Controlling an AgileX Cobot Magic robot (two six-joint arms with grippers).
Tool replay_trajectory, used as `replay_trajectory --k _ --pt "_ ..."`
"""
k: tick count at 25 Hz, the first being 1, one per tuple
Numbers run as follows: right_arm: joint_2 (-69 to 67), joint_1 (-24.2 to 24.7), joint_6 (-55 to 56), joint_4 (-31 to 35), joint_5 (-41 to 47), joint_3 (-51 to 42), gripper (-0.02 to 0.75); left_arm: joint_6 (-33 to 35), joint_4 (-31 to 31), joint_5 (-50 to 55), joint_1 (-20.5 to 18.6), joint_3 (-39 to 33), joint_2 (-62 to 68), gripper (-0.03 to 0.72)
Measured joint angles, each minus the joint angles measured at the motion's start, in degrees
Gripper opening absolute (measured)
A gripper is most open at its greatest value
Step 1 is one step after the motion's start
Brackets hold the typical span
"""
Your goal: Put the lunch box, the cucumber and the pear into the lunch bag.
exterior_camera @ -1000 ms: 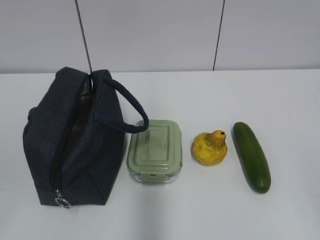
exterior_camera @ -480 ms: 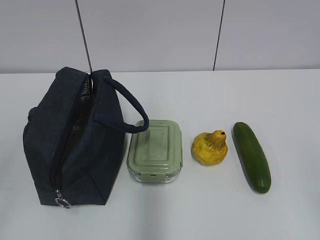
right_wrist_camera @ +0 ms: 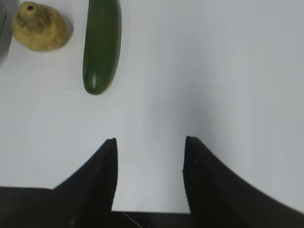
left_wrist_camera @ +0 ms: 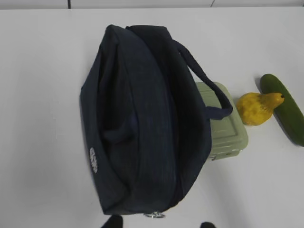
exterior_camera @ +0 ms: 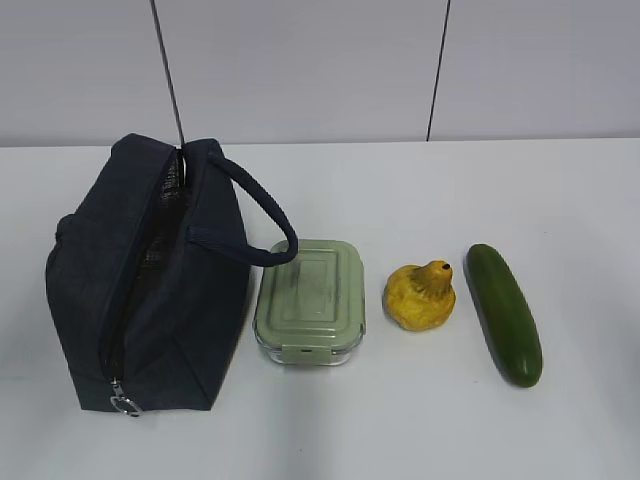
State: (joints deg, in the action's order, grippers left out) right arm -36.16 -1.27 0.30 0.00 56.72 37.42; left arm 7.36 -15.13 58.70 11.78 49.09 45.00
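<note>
So we start with the boxy dark navy fabric lunch bag (exterior_camera: 150, 280), which stands at the left of the exterior frame with its top zipper parted and a rope-like handle drooping over the neighbouring item. Touching its right side sits the small rectangular glass lunch box with the pale sage-green clip lid (exterior_camera: 310, 300). Further right lies the long, smooth, dark green cucumber (exterior_camera: 503, 313), its long axis running from upper to lower frame, roughly parallel to the box's long side. Between box and cucumber rests the lumpy yellow pear (exterior_camera: 420, 295), apart from both.

Nothing is in the bag yet, we judge.

From the right wrist view, our right gripper (right_wrist_camera: 149, 147) hangs with its jaws apart and empty; the cucumber sits toward the upper left of that frame, pointing nearly along the fingers' direction, so we judge this arm nearer to it. Of our left gripper (left_wrist_camera: 156, 223) only two dark fingertips show at the lower edge, spread apart, in front of the bag.
</note>
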Motion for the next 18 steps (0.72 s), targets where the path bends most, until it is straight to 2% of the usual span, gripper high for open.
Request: replay_trajectory --k 6,9,18 --pt "-16.34 0.0 0.0 0.53 -13.18 0.87 0.364 7.84 -5.98 -6.32 0.0 1.16 12.67 0.316" --pt "-24.69 0.0 -0.3 1.0 -16.98 2.39 0.364 11.38 -8.26 -9.32 0.0 1.16 17.4 0.318" --pt "-37.26 0.0 -6.05 6.53 -18.68 8.21 0.364 12.98 -6.63 -13.18 0.0 1.16 24.5 0.318"
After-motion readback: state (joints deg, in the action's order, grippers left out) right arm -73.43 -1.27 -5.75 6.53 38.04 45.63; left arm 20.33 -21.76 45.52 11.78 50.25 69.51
